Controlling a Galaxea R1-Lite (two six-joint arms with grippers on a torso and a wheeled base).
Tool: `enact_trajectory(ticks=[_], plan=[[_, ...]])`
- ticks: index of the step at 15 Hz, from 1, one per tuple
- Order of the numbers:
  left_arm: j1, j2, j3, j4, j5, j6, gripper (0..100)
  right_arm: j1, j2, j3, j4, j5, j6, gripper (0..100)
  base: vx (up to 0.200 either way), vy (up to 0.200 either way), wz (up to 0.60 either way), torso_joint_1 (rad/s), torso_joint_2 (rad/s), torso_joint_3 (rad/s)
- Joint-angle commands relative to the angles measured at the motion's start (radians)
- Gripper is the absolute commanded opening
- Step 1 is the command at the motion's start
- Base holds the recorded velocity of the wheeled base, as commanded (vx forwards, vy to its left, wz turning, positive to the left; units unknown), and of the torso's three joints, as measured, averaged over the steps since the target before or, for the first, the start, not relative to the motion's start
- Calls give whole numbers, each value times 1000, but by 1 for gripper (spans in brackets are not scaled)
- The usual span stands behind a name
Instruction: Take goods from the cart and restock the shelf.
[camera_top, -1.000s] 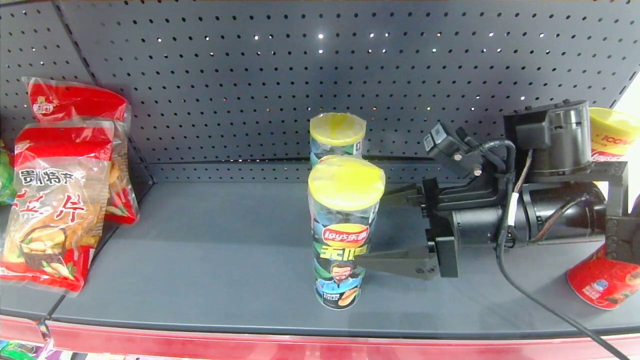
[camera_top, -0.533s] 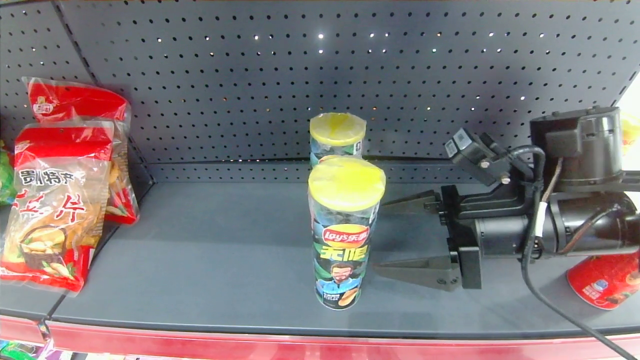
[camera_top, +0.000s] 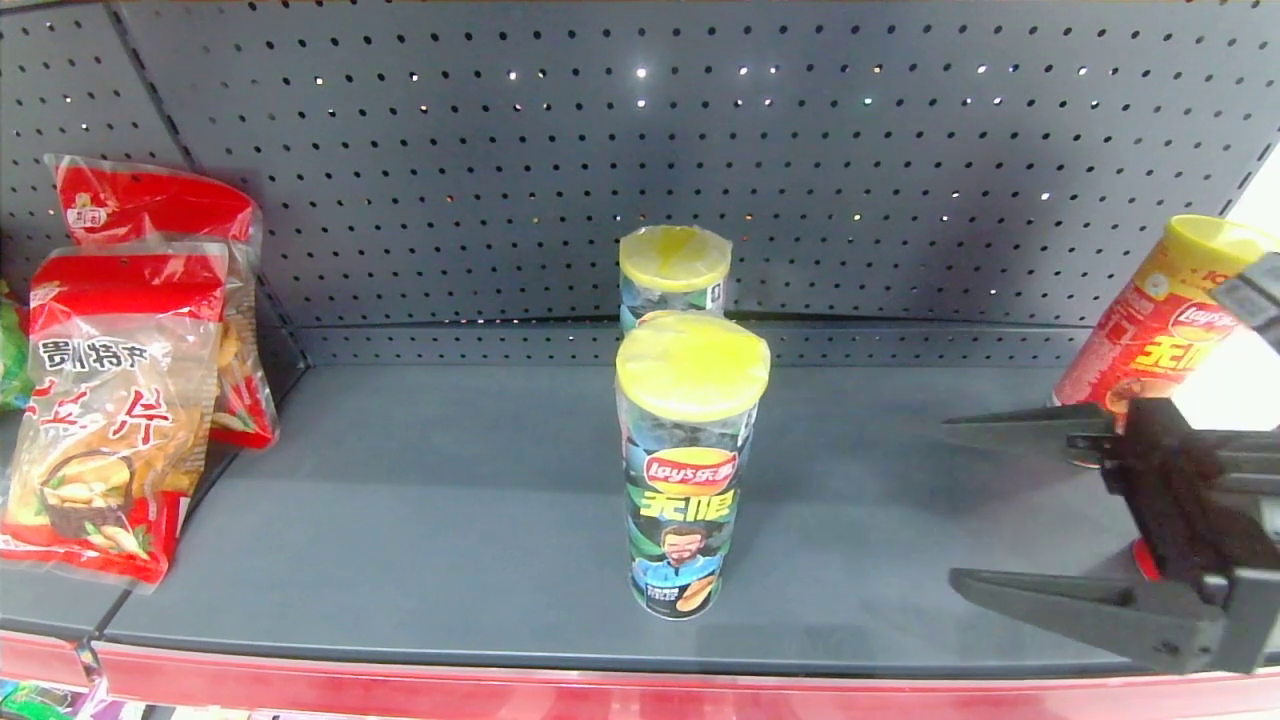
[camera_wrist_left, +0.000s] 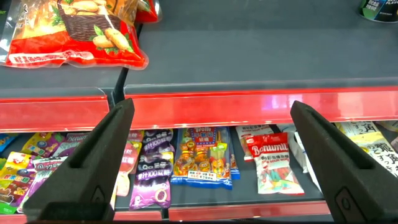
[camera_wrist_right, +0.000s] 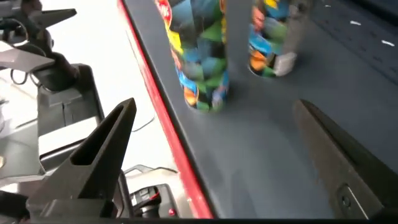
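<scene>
Right gripper (camera_top: 950, 505) open and empty, low over the shelf (camera_top: 450, 500) at its right end, well apart from green chip can (camera_top: 690, 470), upright mid-shelf near the front edge. Second can (camera_top: 672, 275) just behind it. Red can (camera_top: 1160, 310) tilted at far right. Snack bags (camera_top: 110, 400) at left. Left gripper (camera_wrist_left: 211, 106) open, empty, facing the shelf's red front strip (camera_wrist_left: 249, 109).

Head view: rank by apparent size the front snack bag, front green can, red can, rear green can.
Largest first: front snack bag, front green can, red can, rear green can (mostly hidden and farther, so unsure).
</scene>
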Motion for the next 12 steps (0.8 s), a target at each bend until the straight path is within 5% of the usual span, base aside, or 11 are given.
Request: enact_trajectory(ticks=[1, 3, 9, 12], plan=[[0, 1, 0, 0, 0, 0, 100, -71, -237, 13, 101, -37, 10, 100, 0, 0, 0, 0, 0, 0], [0, 1, 0, 0, 0, 0, 100, -157, -364, -7, 193, -43, 16, 100, 0, 0, 0, 0, 0, 0], [0, 1, 0, 0, 0, 0, 100, -203, -646, -107, 277, -112, 128, 100, 0, 0, 0, 0, 0, 0], [0, 1, 0, 0, 0, 0, 100, -246, -735, -93, 334, -446, 260, 100, 0, 0, 0, 0, 0, 0]])
